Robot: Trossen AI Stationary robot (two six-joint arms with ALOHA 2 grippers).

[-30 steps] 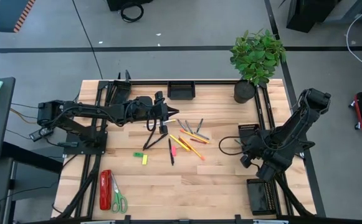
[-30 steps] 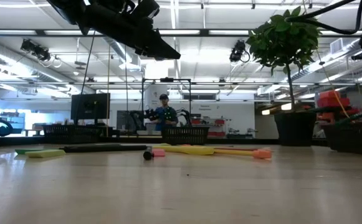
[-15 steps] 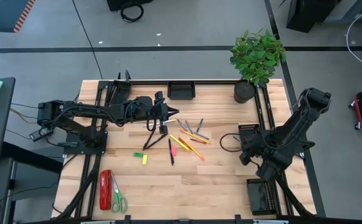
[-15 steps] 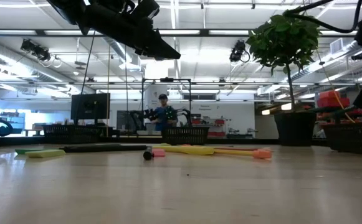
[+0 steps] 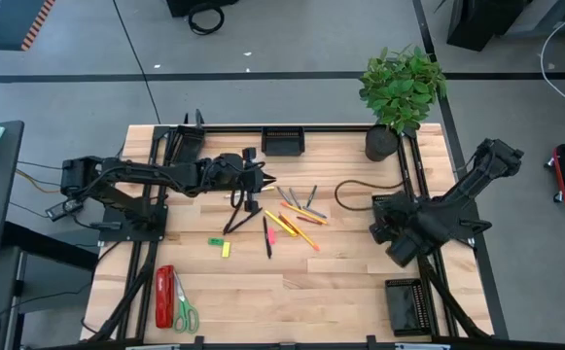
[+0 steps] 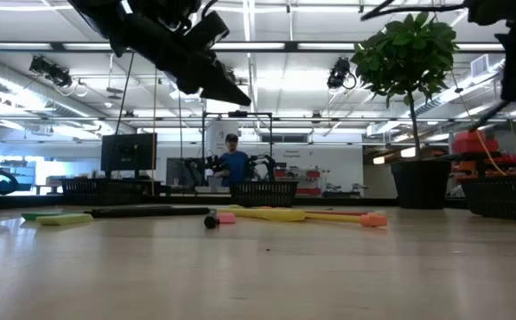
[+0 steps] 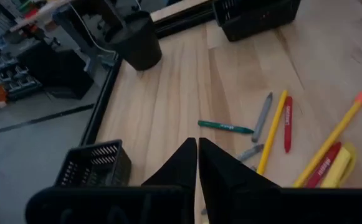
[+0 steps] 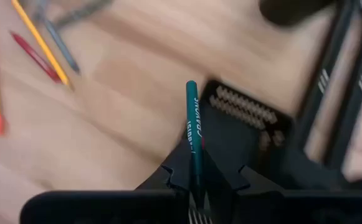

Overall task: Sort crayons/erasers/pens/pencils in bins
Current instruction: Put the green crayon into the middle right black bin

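Pale matt wooden table (image 5: 340, 282); black wire-mesh bins (image 5: 284, 143); glossy red stapler (image 5: 164, 296).

Pencils (image 5: 280, 225), crayons (image 5: 302, 220), pens (image 5: 266, 239) lie scattered mid-table; erasers (image 5: 226, 249) beside; bins (image 5: 284, 142) at the edges

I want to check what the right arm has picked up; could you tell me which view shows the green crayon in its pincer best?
The right wrist view: the green crayon stands between the shut right pincer fingers, above a black bin. The high view shows only the arm over that bin; the low and left wrist views show nothing of it.
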